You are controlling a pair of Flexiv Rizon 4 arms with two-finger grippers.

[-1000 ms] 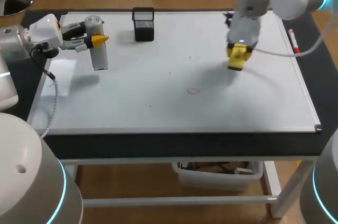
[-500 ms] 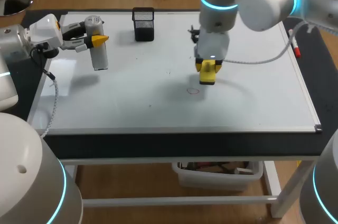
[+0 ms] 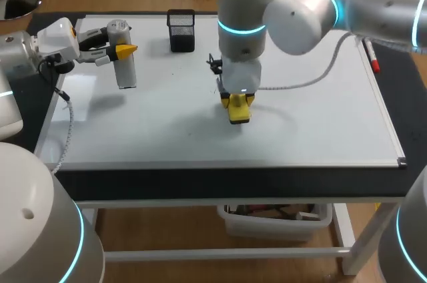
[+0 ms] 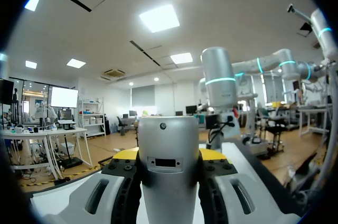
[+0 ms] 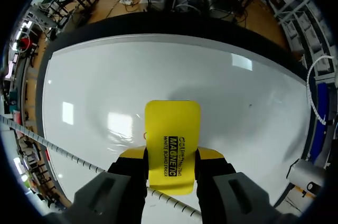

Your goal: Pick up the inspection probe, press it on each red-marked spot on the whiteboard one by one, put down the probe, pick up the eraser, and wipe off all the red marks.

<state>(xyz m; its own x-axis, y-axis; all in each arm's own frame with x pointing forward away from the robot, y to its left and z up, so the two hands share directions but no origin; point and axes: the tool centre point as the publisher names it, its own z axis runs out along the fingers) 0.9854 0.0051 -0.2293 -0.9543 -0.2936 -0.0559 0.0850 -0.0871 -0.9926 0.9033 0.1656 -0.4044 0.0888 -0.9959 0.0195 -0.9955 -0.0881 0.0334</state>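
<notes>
Mesh cup point(image 3: 181, 30) (rear ctr) blocks whiteboard point(image 3: 320, 129).

**What the eraser and the probe are covering**

The eraser point(image 5: 172, 134) is hiding the whiteboard point(image 5: 248, 102) patch directly beneath the right gripper point(image 5: 171, 156), so whether a mark lies there cannot be told. Its near end is disappearing between the fingers. The inspection probe point(image 4: 168, 163) is masking most of the left gripper point(image 4: 168, 155) tips, and its near part is being cut off at the edge.
</notes>
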